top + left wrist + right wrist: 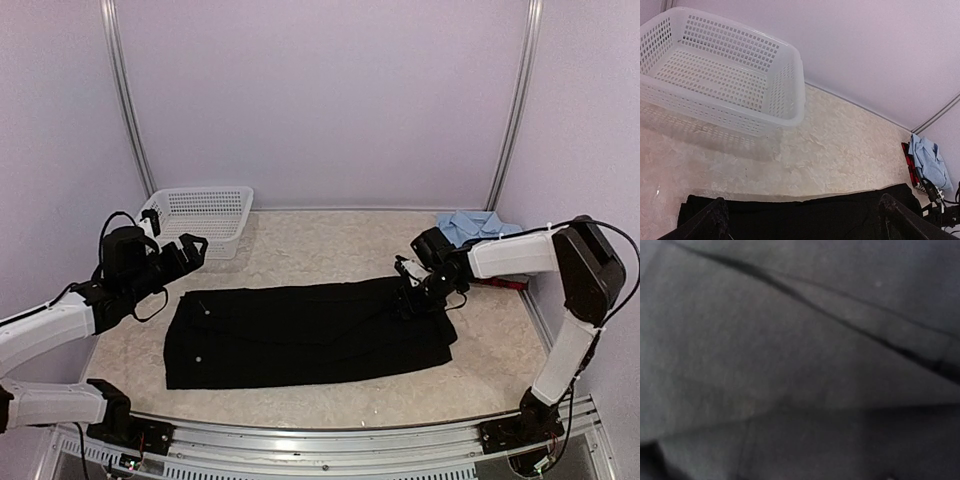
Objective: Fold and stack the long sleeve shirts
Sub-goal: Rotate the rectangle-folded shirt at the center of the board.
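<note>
The black shirt (310,332) lay flat across the middle of the table (320,240). It was folded into a long band running left to right, with fairly straight edges. A few small pale buttons showed near its left end, and its right end was slightly rumpled. Seen close up, the cloth had soft creases. The blue shirt (478,226) sat folded in the far right corner with its collar on top. It rested on the red-and-black shirt (910,165), of which only an edge showed. Neither touched the black shirt.
</note>
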Robot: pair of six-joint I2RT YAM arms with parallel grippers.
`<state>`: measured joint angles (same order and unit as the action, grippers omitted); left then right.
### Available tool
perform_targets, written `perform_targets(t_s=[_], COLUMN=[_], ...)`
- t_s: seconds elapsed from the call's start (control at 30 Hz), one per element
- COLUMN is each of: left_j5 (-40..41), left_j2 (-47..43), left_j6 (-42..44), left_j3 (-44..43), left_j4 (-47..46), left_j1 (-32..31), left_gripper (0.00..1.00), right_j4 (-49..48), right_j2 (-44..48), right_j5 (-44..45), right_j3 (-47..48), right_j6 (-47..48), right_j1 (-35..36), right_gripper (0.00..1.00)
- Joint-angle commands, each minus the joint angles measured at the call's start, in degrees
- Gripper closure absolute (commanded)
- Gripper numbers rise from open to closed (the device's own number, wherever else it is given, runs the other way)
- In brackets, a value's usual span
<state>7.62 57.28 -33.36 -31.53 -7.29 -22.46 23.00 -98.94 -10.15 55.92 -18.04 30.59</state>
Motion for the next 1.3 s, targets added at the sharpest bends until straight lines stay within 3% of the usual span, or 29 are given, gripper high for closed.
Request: perform_targets(t_s=[0.0, 0.2, 0.33, 0.4, 0.63, 1.27], left_j5=[-3.1, -7.3, -11.3, -12.3, -9.4, -12.6], left_j2=[-2.2, -4.4, -0.2, 2.8, 9.5, 27.8], left_j6=[-2.5, -0.6, -4.5, -5.4, -2.7, -1.2], left_j3=[1.8, 2.6, 2.7, 2.4, 0.8, 1.8], left_j4=[-1.4, -1.3, -1.6, -1.0, 3.6, -4.5], left_j1=[1.3, 1.5, 1.2, 0.5, -4.4, -7.7], left_gripper=[0.01, 0.01, 0.01, 0.01, 0.01, 0.01], right_j4=[2.3, 3.4, 2.4, -0.9, -11.3, -10.1], right_j2=[-11.1, -26.5, -35.9, -37.1, -24.1, 1.6], right_j5=[6.9, 11.6, 20.9, 23.8, 14.2, -0.6], right_j3=[10.6, 30.3, 45.4, 48.6, 37.0, 16.6], right_j6=[5.3, 12.9, 16.5, 19.3, 25.3, 15.7], right_j1=[-0.3, -3.0, -3.9, -3.9, -4.0, -4.0], right_gripper=[0.29, 0.29, 0.27, 0.26, 0.2, 0.18])
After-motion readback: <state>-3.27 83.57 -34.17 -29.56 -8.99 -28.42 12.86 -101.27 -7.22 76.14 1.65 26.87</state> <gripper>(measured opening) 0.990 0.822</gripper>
